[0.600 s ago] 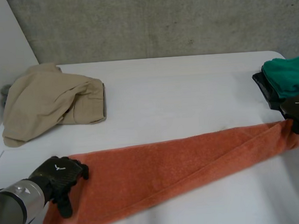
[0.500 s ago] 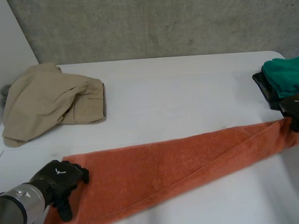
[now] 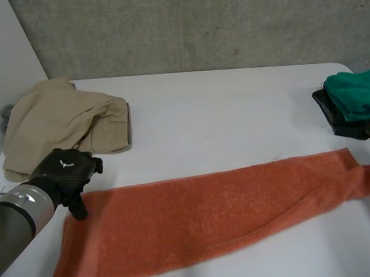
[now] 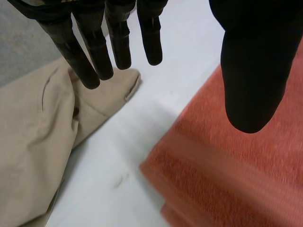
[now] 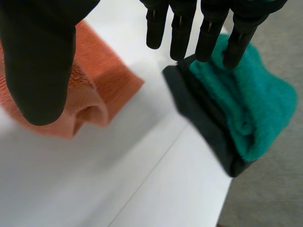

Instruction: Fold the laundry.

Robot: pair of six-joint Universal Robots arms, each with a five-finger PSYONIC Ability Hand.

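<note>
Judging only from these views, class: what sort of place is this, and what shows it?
Probably a robotics test room set up for folding, not a home: a white table before a rough concrete wall, with an orange towel spread out and a folded green cloth set aside.

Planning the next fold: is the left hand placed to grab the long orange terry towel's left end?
Probably yes: the left hand is open beside that end of the long orange towel, with nothing between; the crumpled beige garment lies apart.
</note>
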